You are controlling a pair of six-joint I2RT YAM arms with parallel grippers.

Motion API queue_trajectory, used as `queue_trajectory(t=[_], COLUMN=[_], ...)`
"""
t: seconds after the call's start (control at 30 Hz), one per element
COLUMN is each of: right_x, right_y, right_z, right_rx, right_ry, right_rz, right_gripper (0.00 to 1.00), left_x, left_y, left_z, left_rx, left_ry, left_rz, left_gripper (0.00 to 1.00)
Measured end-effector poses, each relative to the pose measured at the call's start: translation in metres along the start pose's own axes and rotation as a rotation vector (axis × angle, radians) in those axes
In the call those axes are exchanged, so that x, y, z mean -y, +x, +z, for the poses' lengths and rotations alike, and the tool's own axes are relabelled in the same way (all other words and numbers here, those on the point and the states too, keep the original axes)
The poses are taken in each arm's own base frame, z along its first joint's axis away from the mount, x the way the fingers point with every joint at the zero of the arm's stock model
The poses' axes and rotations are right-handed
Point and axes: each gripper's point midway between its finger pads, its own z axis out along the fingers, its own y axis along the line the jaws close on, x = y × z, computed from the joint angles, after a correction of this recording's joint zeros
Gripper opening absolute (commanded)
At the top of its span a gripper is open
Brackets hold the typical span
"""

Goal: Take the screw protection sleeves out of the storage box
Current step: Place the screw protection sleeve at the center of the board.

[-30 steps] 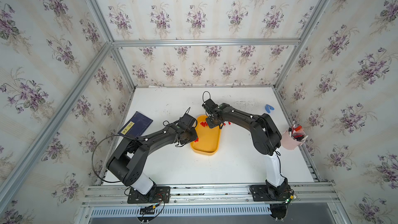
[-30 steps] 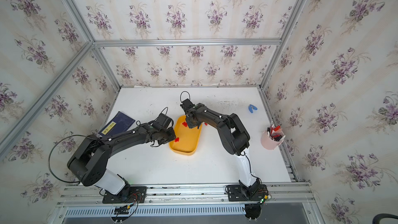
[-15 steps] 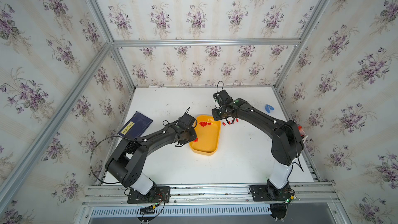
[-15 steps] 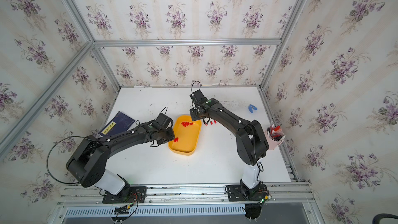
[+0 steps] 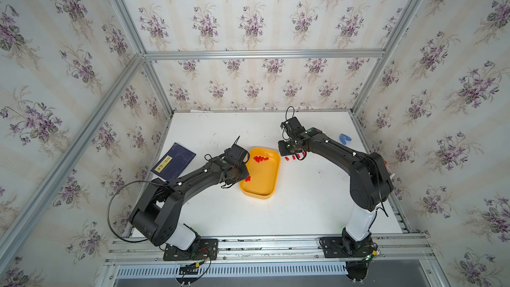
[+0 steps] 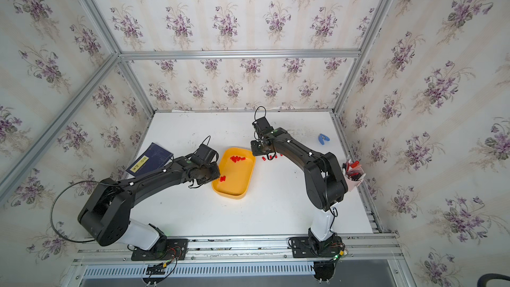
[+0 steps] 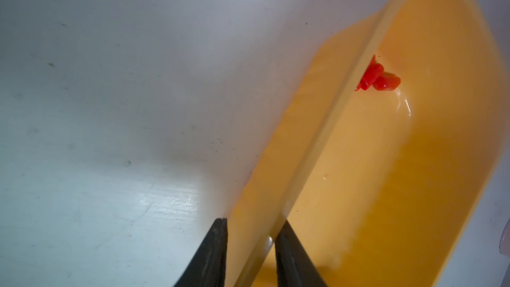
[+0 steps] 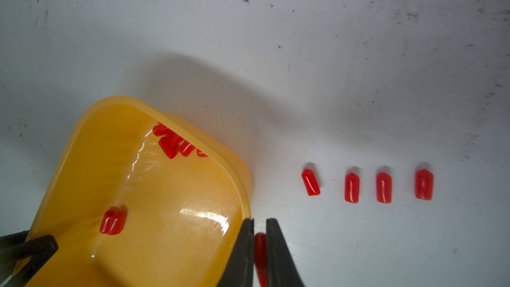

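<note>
Swinging out of the storage box [image 5: 263, 186] since 1 second ago, my right arm [image 5: 331, 147] now hangs over the worktop [image 5: 303, 197] at the box's 2 o'clock. The right jaws are nearly closed on 1 sleeve [image 8: 260, 252], near the row of 4 sleeves [image 8: 383, 187]. The left jaws, slightly apart, pinch the box rim at 9 o'clock. A cluster [image 5: 259, 158] at 12 o'clock and a pair [image 5: 247, 179] at 9 o'clock remain inside. Placing step, I judge: next I lower, release beside the row, then return.

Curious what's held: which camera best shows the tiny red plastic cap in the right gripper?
Right wrist view: the red cap shows close-up between the right gripper's fingers. Both top views hide it; left wrist misses it.
</note>
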Motion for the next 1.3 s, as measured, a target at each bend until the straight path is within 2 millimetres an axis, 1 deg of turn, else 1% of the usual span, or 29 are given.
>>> queue_trajectory(t=[0.1, 0.2, 0.37, 0.6, 0.93, 1.13, 1.3], right_x=[-0.002, -0.001, -0.001, 0.001, 0.011, 0.016, 0.017], right_y=[0.006, 0.009, 0.012, 0.019, 0.030, 0.031, 0.027], right_z=[0.014, 0.023, 0.032, 0.046, 0.062, 0.068, 0.070], right_rx=[-0.027, -0.040, -0.047, -0.068, -0.092, -0.091, -0.075], right_ry=[-0.013, -0.014, -0.018, -0.013, 0.028, 0.053, 0.062], right_rz=[0.004, 0.011, 0.020, 0.058, 0.086, 0.086, 0.086], right_gripper=[0.13, 0.13, 0.13, 0.13, 0.13, 0.13, 0.13], left_x=[-0.007, -0.014, -0.026, -0.034, -0.032, -0.029, -0.026], left_y=[-0.001, -0.001, 0.001, 0.005, 0.005, 0.007, 0.008], left_z=[-0.002, -0.003, -0.007, -0.012, -0.014, -0.014, -0.014], left_rx=[0.012, 0.021, 0.034, 0.038, 0.044, 0.038, 0.036], left_ry=[-0.013, -0.026, -0.053, -0.066, -0.052, -0.043, -0.032], left_rz=[-0.007, -0.024, -0.059, -0.098, -0.115, -0.112, -0.104], left_gripper=[0.35, 0.35, 0.35, 0.36, 0.36, 0.36, 0.36])
